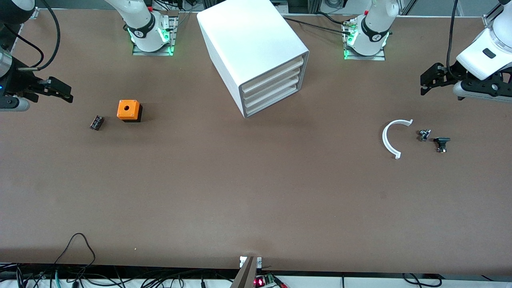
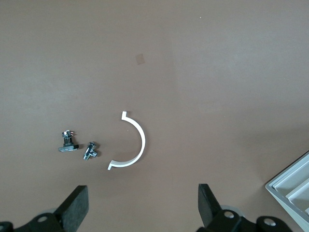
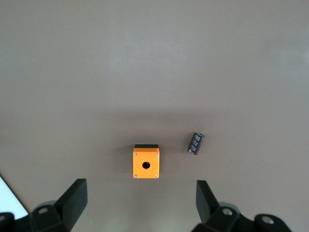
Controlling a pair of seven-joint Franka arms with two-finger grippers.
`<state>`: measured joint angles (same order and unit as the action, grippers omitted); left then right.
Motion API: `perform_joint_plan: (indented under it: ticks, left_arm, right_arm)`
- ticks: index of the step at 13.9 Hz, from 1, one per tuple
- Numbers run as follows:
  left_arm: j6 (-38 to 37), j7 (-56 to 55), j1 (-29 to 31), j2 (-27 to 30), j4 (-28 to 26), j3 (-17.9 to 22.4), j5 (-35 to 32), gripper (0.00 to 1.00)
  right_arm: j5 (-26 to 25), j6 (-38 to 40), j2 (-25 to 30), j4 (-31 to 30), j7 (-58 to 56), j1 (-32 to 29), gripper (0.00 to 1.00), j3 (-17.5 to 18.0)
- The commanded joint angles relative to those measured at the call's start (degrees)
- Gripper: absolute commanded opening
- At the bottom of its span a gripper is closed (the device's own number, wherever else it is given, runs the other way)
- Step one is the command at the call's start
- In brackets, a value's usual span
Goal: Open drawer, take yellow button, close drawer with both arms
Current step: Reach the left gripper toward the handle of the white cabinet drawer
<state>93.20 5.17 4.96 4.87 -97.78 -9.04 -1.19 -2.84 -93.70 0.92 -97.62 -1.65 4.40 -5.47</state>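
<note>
Drawer [image 1: 272,75] fronts are seen flush in the cabinet [image 1: 252,52], and the button is presumably the orange-yellow box on the table. Left gripper [image 1: 427,82] and right gripper [image 1: 60,91] are held spread-fingered at either end, well apart from the cabinet, awaiting approach.

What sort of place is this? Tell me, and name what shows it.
Most likely a robotics lab bench. Two arms stand bolted to a brown table, the left pincer and right pincer both open and waiting at its ends. Loose parts, such as an orange cube, lie beside a white cabinet, with cables along the edge.
</note>
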Motion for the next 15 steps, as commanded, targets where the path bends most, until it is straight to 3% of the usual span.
perform_joint_plan:
  ticks: [1, 13, 15]
  left_arm:
    - [-0.2, -0.2, 0.1, -0.4, 1.1, 0.0, -0.4, 1.00]
    - [-0.7, -0.4, -0.1, -1.5, 2.6, -0.4, -0.6, 1.00]
    - [-0.8, 0.2, -0.3, -4.3, 3.2, -0.4, -0.5, 1.00]
  right_arm:
    - [0.4, 1.0, 0.8, 0.3, -0.2, -0.1, 1.00, 0.1]
    - [0.3, 1.0, 0.8, 0.3, -0.2, -0.1, 1.00, 0.1]
    - [0.4, 1.1, 0.8, 0.3, -0.2, -0.1, 1.00, 0.1]
